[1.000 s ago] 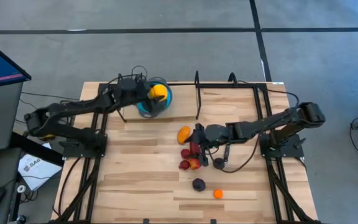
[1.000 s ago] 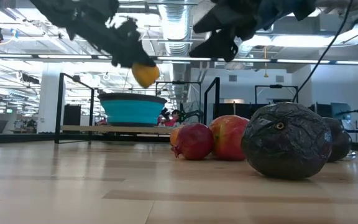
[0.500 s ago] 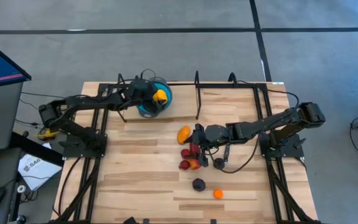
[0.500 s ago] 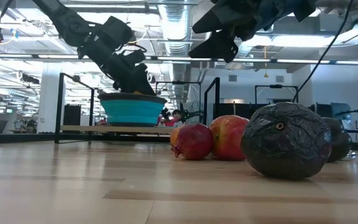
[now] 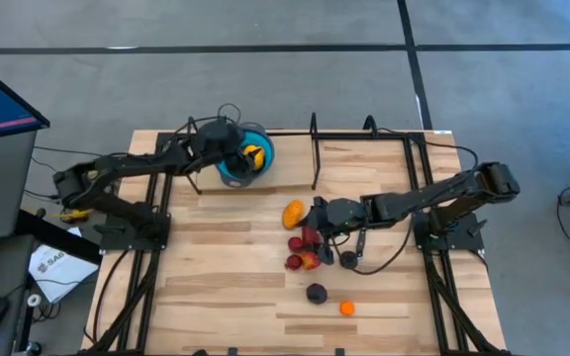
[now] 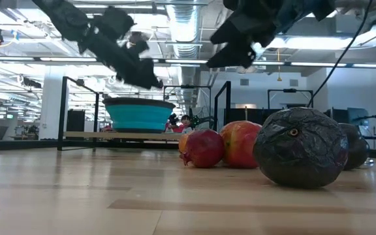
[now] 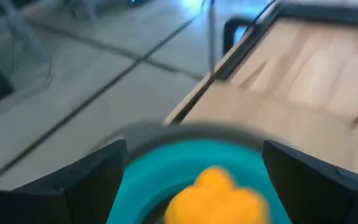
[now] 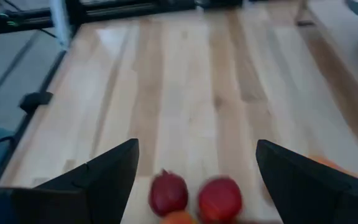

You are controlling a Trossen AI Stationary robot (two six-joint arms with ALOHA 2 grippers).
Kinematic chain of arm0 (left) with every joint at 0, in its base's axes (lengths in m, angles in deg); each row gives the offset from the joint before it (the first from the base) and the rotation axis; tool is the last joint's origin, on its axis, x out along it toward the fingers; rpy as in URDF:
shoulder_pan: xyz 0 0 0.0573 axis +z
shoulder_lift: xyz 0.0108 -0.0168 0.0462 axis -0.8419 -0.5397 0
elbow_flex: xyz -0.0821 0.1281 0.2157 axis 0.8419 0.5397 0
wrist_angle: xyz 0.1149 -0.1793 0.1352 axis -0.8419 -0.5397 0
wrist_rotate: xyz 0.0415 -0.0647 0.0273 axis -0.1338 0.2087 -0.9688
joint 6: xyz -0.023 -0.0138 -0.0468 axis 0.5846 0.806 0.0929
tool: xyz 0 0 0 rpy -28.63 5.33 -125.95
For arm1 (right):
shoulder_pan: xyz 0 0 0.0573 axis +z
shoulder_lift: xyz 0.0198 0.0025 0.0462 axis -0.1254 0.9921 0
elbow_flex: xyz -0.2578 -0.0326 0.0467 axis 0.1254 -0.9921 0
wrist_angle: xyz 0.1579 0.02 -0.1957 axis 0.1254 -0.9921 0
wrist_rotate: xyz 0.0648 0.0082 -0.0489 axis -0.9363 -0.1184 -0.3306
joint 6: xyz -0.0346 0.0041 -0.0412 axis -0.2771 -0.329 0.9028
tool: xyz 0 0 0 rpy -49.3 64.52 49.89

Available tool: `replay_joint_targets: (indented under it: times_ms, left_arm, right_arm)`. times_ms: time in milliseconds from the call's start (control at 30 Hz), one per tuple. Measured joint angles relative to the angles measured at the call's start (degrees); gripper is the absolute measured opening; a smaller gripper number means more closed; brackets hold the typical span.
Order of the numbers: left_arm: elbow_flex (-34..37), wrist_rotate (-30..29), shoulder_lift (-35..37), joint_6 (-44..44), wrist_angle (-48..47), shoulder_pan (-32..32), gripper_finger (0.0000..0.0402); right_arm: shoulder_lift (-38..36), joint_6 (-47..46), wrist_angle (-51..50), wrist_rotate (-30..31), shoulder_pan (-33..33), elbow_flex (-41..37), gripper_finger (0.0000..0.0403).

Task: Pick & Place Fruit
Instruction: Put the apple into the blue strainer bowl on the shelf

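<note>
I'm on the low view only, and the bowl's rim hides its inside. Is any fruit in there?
Observer: Yes. From above, one yellow-orange fruit lies inside the bowl.
Operator: And the left hand?
Observer: The left hand is over the bowl, open and empty.
Operator: What is the right hand lined up on?
Observer: The right hand is open above the table, with two red fruits just ahead of its fingers. A small orange fruit also sits apart near the table's front edge, out of your view.
</note>
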Motion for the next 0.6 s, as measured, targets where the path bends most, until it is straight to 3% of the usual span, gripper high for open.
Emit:
replay_joint_targets:
  times_ms: [267, 400, 600]
  left_arm:
    - [-0.1, 4.1, 11.8, -0.2, 0.3, -12.7, 0.0339]
    - [0.0, 4.5, 12.9, 0.1, 0.0, -20.0, 0.0327]
    - [0.0, 3.6, 9.6, 0.2, 0.3, -27.0, 0.031]
  right_arm:
    - [-5.7, -7.8, -20.4, 10.8, 3.4, -1.0, 0.0317]
    - [-5.1, -22.6, -20.2, 13.7, 2.8, -5.5, 0.0317]
    - [0.6, -36.4, -13.7, 10.1, 0.3, -6.8, 0.0317]
